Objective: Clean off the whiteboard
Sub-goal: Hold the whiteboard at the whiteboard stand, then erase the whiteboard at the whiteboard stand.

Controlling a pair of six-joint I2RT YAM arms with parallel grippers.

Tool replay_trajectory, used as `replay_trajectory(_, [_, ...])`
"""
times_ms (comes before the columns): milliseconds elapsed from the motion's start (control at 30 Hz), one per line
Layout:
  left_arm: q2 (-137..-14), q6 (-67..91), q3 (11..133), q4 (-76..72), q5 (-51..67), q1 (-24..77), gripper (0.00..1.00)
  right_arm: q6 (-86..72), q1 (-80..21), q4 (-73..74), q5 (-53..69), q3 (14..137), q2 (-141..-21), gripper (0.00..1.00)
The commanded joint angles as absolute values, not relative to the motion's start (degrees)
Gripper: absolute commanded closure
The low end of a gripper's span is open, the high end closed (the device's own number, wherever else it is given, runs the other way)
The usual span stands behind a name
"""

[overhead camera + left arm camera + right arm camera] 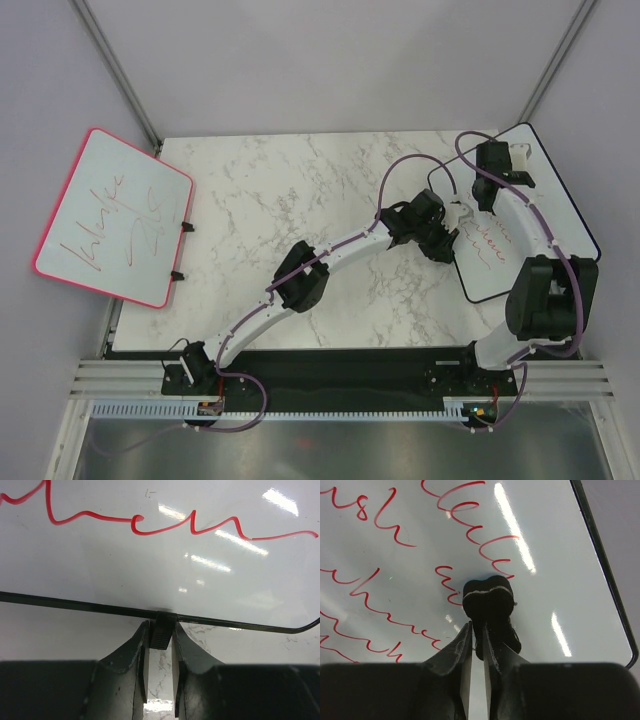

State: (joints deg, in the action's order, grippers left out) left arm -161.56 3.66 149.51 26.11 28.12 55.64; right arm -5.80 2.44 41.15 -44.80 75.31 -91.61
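we see the whiteboard point(562, 200) propped at a slant at the right end of the table point(300, 180), under both arms, w/ red writing point(190, 527) on it. l gripper point(160, 626) is at the board's left edge, fingers pinched on a small ribbed black tab point(161, 637) on the thin frame. r gripper point(477, 627) is over the board face w/ a thin slit btw its fingers. a black lump point(487, 600) sits at the tips, can't tell if it's gripped. pink-framed board point(115, 215) w/ red scribbles overhangs the table's left edge.
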Motion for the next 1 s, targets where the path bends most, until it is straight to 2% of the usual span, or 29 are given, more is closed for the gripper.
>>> replay_trajectory(0, [-163.74, 6.42, 150.56, 27.95, 25.66, 54.76, 0.98, -6.24, 2.81, 41.49, -49.12, 74.45, -88.51, 0.78])
replay_trajectory(133, [-163.65, 6.24, 150.29, 27.95, 25.84, 54.84, 0.98, -6.68, 3.78, 40.43, -48.69, 73.13, -87.45, 0.71])
replay_trajectory(267, [-163.48, 5.98, 150.20, 27.95, 26.28, 54.76, 0.98, -6.68, 3.96, 39.73, -49.22, 71.55, -87.01, 0.70])
replay_trajectory(367, [-163.56, 5.98, 150.29, 27.95, 26.37, 54.84, 0.98, -6.59, 3.87, 39.73, -49.13, 71.54, -86.75, 0.62])
replay_trajectory(567, [-163.48, 5.89, 150.29, 27.86, 26.72, 54.76, 0.98, -6.59, 4.13, 38.59, -50.88, 69.53, -86.84, 0.65])
replay_trajectory(633, [-163.56, 5.89, 150.29, 27.86, 26.98, 54.76, 0.98, -6.59, 4.31, 37.62, -51.06, 68.82, -86.92, 0.70])
replay_trajectory(667, [-163.48, 5.89, 150.47, 27.86, 26.90, 54.76, 0.98, -6.77, 4.39, 37.18, -51.50, 68.12, -86.92, 0.82])
replay_trajectory(800, [-163.56, 5.80, 150.38, 27.86, 27.16, 54.76, 0.98, -7.21, 5.18, 35.60, -52.64, 66.53, -86.49, 1.00])
replay_trajectory(967, [-163.74, 5.71, 150.56, 27.95, 27.25, 54.76, 0.98, -6.24, 5.18, 33.93, -51.95, 65.57, -85.17, 1.00])
